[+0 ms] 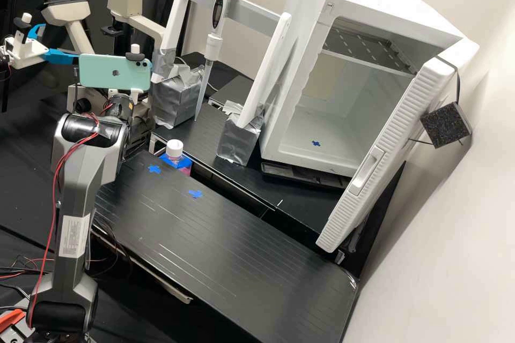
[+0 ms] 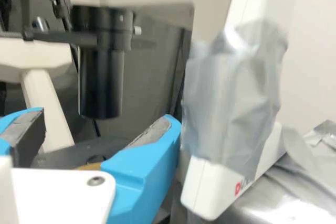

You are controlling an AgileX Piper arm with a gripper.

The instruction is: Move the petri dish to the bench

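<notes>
In the high view the gripper [image 1: 140, 97], a white part below the phone, is at the upper left beside the microscope, its fingers showing to the left of the phone. The wrist view has the gripper [image 2: 105, 119] open, its two blue fingers wide apart. Beyond and between them lie a dark round surface [image 2: 79, 150] and a small brownish patch; what the patch is I cannot tell. The black bench [image 1: 214, 246] stretches across the high view's lower middle, marked by two blue tape crosses.
A black microscope cylinder [image 2: 101, 77] hangs just beyond the fingers, next to a silver-taped white post [image 2: 231, 98]. A pipette [image 1: 213, 45] stands on the raised rear shelf. A capped bottle [image 1: 174, 149] sits behind the bench. On the right is a white incubator [image 1: 316, 134], its door open.
</notes>
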